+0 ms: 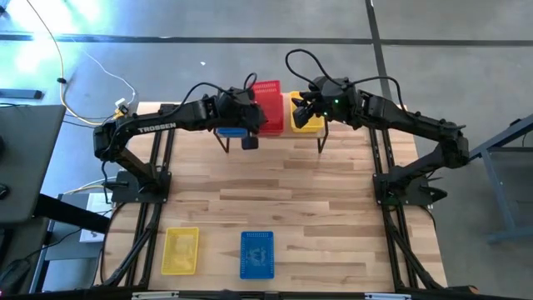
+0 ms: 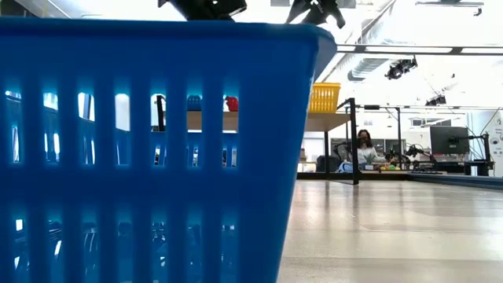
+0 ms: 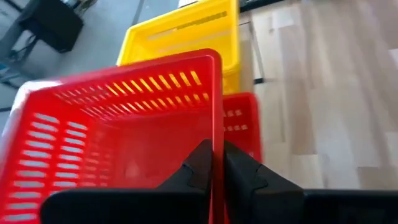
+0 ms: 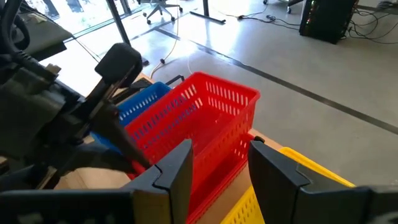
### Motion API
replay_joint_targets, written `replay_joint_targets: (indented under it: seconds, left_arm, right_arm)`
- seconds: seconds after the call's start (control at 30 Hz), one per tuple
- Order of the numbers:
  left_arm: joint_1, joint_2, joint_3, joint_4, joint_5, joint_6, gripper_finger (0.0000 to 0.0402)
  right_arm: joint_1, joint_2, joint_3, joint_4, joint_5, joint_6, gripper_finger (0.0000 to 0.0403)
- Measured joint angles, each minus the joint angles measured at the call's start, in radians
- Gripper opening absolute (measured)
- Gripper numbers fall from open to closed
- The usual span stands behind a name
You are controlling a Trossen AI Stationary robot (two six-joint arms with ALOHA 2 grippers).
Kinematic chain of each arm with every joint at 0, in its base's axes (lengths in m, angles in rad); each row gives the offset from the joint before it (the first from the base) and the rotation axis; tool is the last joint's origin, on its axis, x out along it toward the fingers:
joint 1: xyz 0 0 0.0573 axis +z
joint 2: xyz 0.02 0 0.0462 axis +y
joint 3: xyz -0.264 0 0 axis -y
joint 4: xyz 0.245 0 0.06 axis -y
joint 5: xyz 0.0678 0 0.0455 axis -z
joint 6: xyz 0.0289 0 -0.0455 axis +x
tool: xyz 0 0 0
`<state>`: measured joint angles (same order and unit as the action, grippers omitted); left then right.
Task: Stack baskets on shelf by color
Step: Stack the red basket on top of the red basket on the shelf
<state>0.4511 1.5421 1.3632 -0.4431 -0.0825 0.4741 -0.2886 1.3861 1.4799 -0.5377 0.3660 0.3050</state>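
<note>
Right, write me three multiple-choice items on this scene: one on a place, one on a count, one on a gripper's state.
1. Where is the red basket that the left gripper grips?
A. At the shelf's middle
B. At the table's near edge
C. On the floor

2. How many baskets lie on the tabletop, off the shelf?
A. None
B. Two
C. Four

3. The right gripper is:
A. Shut on a yellow basket
B. Shut on a blue basket
C. Open, holding nothing

1 A: the high view shows it at the shelf's centre.
2 B: one loose yellow basket and one loose blue basket.
3 C: its fingers stand apart with nothing between.
</note>
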Motion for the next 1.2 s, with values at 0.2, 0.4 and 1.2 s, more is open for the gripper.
replay_joint_targets:
  seconds: [0.2, 0.4, 1.2]
  left_arm:
    - [0.000, 0.000, 0.000, 0.000, -0.020, 0.000, 0.0061]
    - [0.000, 0.000, 0.000, 0.001, 0.000, -0.045, 0.0098]
    - [0.093, -0.006, 0.152, 0.077, -0.211, -0.022, 0.0106]
  right_arm:
    - [0.000, 0.000, 0.000, 0.000, 0.000, 0.005, 0.0140]
    - [0.000, 0.000, 0.000, 0.000, 0.000, 0.008, 0.0140]
    - [0.001, 0.000, 0.000, -0.004, -0.008, 0.007, 0.0140]
